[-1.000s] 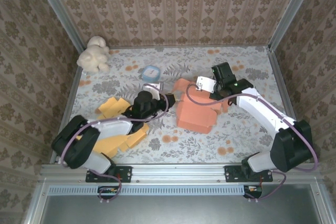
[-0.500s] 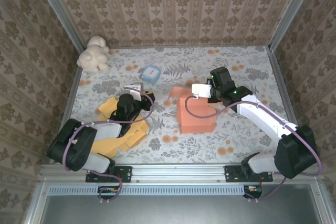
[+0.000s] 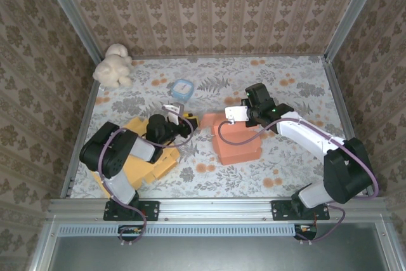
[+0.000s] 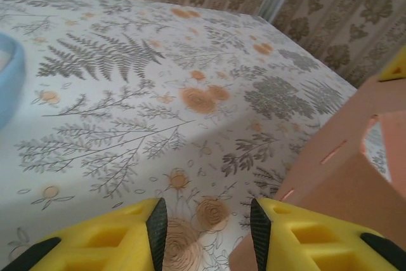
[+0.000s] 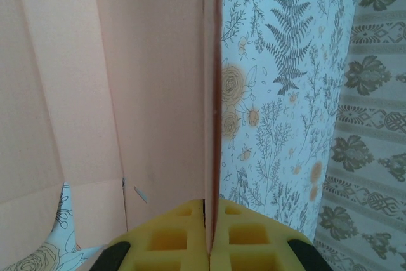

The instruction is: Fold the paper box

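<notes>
Mid-fold, centre frame: the right tool (image 5: 210, 220) clamps a flap edge of the paper box (image 3: 241, 150). The left tool (image 4: 204, 220), apart and empty, should next take the neighbouring panel.

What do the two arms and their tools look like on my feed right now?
Both arms, left arm and right arm, have white-grey shells between black joints, with a purple cable looping along each. The left tool and right tool carry yellow fingers moulded with square pockets; the left's inner faces are black.
</notes>
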